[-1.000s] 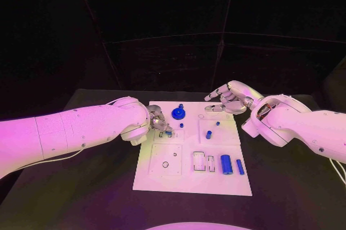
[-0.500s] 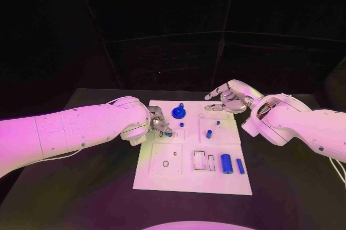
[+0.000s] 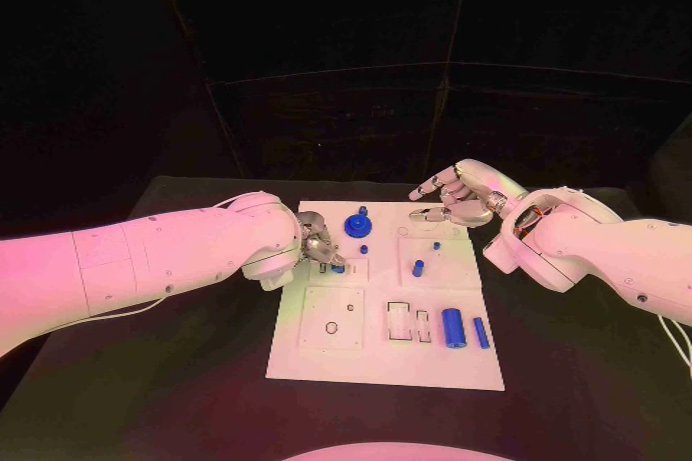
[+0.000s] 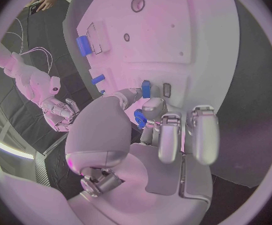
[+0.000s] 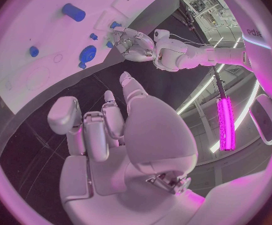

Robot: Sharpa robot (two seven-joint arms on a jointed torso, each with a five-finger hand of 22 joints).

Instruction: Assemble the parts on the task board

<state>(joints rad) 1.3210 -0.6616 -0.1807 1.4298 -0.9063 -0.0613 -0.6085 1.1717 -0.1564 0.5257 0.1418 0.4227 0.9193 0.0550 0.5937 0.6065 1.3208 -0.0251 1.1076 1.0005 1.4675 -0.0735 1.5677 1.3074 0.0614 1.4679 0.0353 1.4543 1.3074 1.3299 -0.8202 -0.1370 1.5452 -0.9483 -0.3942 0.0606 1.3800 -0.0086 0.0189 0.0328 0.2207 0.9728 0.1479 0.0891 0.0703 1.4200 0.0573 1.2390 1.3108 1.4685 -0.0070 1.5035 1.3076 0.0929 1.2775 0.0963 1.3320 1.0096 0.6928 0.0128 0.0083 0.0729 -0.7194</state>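
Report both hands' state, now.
Left hand: pinching a small blue part over the task board.
Right hand: open, holding nothing, fingers apart beyond the board's far edge.

White rectangular task board (image 3: 378,361) lying mid-surface on black surface (image 3: 173,381); large blue cylinder (image 3: 453,328) lying at its near right; blue round knobbed part (image 3: 358,224) standing at far middle; silver left hand (image 3: 313,243) hovering over left edge; silver right hand (image 3: 454,196) at far right corner.

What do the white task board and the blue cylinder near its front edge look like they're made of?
The task board looks like matte white plastic or painted sheet: flat, even, with crisp cut-out recesses and no glare. The blue cylinder looks like smooth moulded or printed plastic: uniform saturated colour, soft sheen. Neither can be settled from sight alone.
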